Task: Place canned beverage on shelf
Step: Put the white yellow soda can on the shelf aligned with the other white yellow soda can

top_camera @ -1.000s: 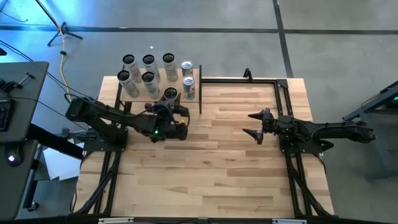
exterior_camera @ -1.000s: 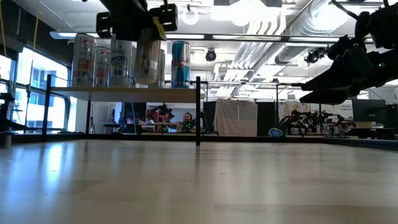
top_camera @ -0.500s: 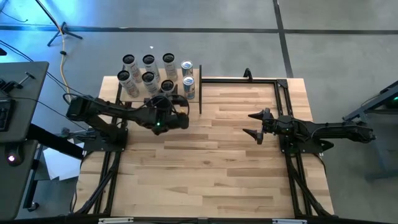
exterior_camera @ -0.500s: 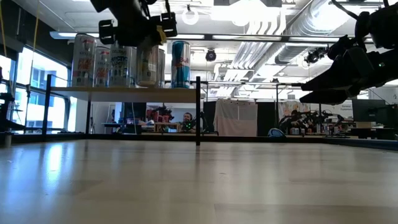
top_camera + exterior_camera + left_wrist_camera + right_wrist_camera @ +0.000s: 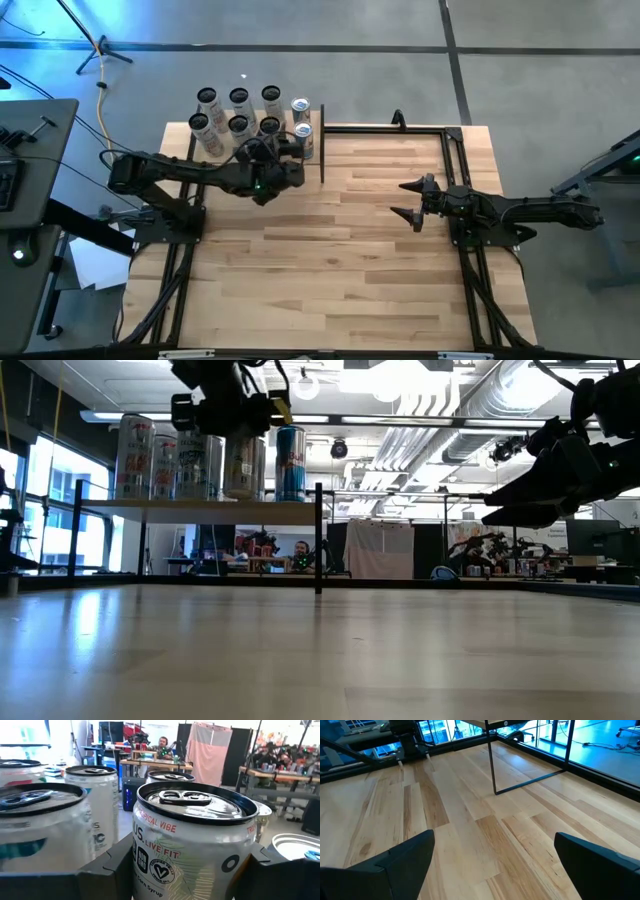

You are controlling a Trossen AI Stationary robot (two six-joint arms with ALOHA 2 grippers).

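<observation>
Over the shelf (image 5: 200,505), my left pincer (image 5: 268,150) grips the can (image 5: 192,845); I should lower it straight, clear of neighbours. Right pincer (image 5: 412,200) waits agape.

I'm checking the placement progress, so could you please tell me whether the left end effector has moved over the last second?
Yes. In the high view the left end effector, holding the can, has travelled from the bare tabletop toward the shelf, closer to the black corner post.

The left arm reaches across the table's far left corner, its left gripper (image 5: 268,150) raised, fingers clamped on either side of a can (image 5: 192,845). The right arm lies low at the right side, its right gripper (image 5: 412,199) spread wide and empty.
</observation>
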